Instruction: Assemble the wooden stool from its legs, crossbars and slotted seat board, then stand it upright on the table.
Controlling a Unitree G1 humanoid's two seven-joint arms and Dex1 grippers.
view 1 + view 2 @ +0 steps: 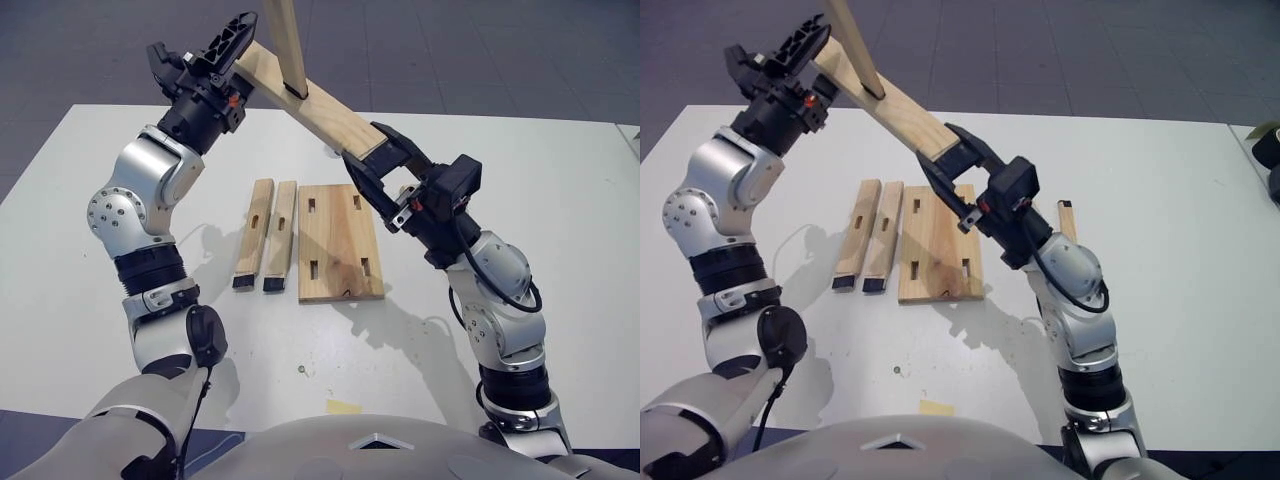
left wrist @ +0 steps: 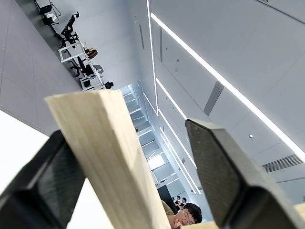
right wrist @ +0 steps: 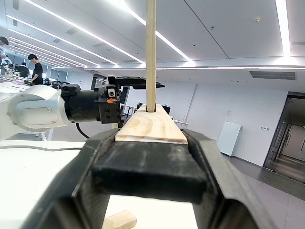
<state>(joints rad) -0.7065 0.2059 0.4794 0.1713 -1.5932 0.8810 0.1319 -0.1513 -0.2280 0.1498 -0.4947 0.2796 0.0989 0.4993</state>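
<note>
Counting two flat legs (image 1: 260, 232), one seat board (image 1: 338, 242), perhaps one held leg (image 1: 320, 115).

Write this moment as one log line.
right fingers: shut on slotted leg, raised over table | left arm: at leg's other end | crossbar: standing in leg's slot | seat board: flat on table

open-plan lab or office hall. white surface (image 1: 560, 200) on grey tiled floor (image 1: 450, 50); long ceiling light strips (image 2: 200, 62); white walls (image 3: 214, 109); desks (image 2: 69, 50) and office chairs (image 2: 71, 24) far off; glazed doors (image 3: 288, 143).
</note>
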